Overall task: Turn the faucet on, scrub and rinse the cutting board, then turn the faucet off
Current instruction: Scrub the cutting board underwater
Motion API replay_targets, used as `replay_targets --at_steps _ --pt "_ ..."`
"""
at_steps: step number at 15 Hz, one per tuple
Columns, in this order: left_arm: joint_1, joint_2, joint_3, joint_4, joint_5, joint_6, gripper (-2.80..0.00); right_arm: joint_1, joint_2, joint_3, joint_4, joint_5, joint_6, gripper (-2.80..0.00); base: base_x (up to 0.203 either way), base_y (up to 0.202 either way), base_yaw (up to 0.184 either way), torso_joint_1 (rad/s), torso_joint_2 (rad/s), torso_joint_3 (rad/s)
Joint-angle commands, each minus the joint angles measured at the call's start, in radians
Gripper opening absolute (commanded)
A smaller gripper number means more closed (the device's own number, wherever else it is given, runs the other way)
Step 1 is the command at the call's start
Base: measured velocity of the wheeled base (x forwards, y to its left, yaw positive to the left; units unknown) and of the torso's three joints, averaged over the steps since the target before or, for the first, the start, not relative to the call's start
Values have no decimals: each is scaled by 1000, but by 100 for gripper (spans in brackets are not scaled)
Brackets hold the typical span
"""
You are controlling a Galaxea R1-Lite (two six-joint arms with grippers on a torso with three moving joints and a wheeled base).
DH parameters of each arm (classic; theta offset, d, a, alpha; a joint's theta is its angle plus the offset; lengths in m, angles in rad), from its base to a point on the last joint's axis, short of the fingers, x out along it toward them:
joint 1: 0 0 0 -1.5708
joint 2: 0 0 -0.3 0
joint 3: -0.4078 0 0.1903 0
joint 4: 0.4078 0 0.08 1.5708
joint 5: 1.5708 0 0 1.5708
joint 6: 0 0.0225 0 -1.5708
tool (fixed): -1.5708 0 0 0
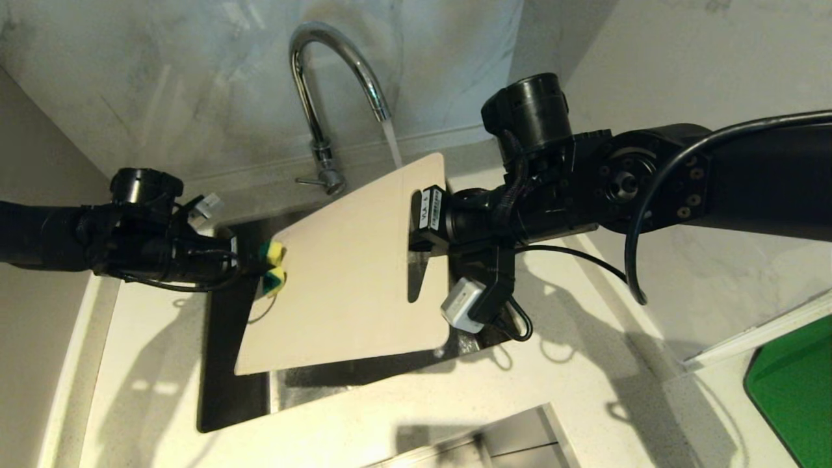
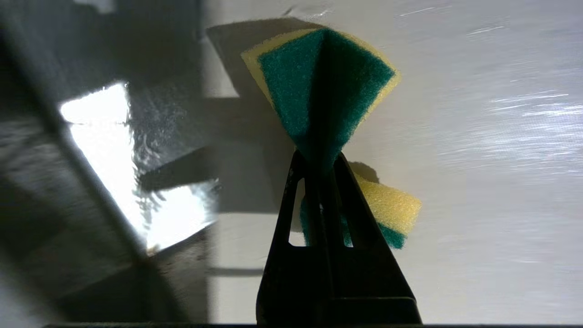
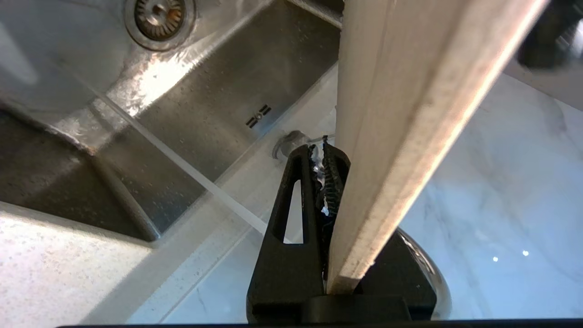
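Scrubbing step is in hand, by my read — water runs from the faucet (image 1: 338, 84) past the far corner of the cutting board (image 1: 344, 273), which is held tilted over the sink (image 1: 224, 364). The right gripper (image 3: 329, 191) is clamped narrow on the board's short end by the slot handle, fingers pinching the thin edge. The left gripper (image 2: 319, 168) is squeezed tight on a yellow-green sponge (image 2: 323, 86), folded almost double in its grip, sitting at the board's left edge with the yellow side toward the board face. Whether the sponge is actually pressing the surface I can't tell from here. Next move likely calls for sweeping the sponge across the face with steady pressure while the right arm keeps the board braced — it's thin and gripped at one end only, so it may flex or pivot if pushed hard. Faucet lever still to be shut later. Surroundings: pale speckled countertop (image 1: 156, 364), steel basin with the drain (image 3: 159, 13) visible, marble-look backsplash (image 1: 195, 78), a bright green flat object (image 1: 796, 383) off to the right.
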Motion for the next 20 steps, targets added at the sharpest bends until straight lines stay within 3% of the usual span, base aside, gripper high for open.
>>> replay_targets --at_steps 1,5,10,14,17,20 --pt "77 45 34 -34 -16 8 -280 0 -2 11 -18 4 -3 -280 0 0 0 0 0 0" --pt "105 22 45 -68 -23 20 -280 0 -4 15 -20 3 0 -280 0 0 0 0 0 0" --pt "21 -75 43 -60 -25 -35 -280 0 -13 18 -19 3 0 -280 0 0 0 0 0 0" --pt "-125 -135 -14 -34 -8 -98 -280 0 -21 24 -20 3 1 -280 0 0 0 0 0 0" --pt "-275 -139 -186 86 43 -171 -280 0 -25 26 -20 3 1 -280 0 0 0 0 0 0" --pt "-418 -108 -309 164 124 -205 -280 0 -25 29 -20 3 3 -280 0 0 0 0 0 0"
